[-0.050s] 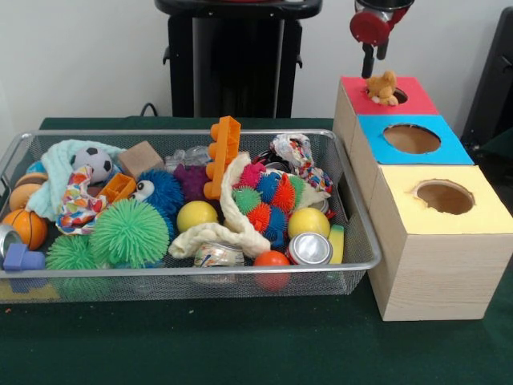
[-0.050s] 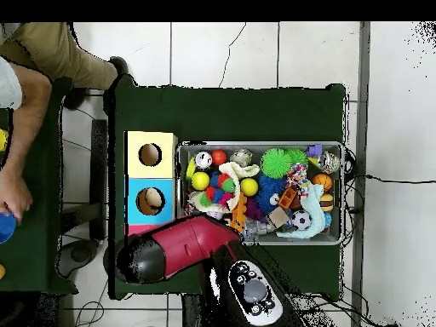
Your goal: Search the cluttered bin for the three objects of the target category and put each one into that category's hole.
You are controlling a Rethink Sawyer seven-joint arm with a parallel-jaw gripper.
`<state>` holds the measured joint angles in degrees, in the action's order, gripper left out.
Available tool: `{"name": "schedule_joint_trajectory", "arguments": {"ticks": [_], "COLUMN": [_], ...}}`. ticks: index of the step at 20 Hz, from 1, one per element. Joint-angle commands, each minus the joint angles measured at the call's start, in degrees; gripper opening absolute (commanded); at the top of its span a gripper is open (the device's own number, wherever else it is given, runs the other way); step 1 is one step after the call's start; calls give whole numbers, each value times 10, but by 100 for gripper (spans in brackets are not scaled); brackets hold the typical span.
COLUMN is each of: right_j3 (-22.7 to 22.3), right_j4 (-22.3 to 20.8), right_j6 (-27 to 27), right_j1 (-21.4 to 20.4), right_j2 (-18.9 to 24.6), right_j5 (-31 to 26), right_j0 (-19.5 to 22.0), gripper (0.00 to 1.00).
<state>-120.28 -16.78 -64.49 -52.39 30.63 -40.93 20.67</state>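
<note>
while the claw (image 1: 374, 54) hangs above, grip unclear, small tan plush toy (image 1: 382, 87) sits in red box's hole (image 1: 397, 96)

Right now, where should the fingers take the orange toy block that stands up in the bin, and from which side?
Probably the top end of the orange block, from straight above: it stands upright and rises above the clutter, while its lower part is wedged among the spiky balls and the white rope.

Green-covered table (image 1: 240, 345), wire mesh bin (image 1: 353, 241) beside wooden three-hole box (image 1: 433, 265)
</note>
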Motion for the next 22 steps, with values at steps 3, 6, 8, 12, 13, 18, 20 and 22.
{"name": "schedule_joint_trajectory", "arguments": {"ticks": [3,6,8,12,13,18,20,22], "right_j3": [5,12,14,4,-2,13,12,11], "right_j4": [42,53,56,52,51,22,21,21], "right_j6": [-11,-3,-1,0,2,6,0,0], "right_j1": [-37,-45,-46,-43,-45,-42,-42,-40], "right_j2": [27,33,35,35,36,24,22,23], "right_j5": [-99,-117,-118,-102,-97,-133,-130,-131], "right_j0": [21,25,28,31,33,21,18,16], "gripper": [100,100,100,100,100,100,100,0]}}
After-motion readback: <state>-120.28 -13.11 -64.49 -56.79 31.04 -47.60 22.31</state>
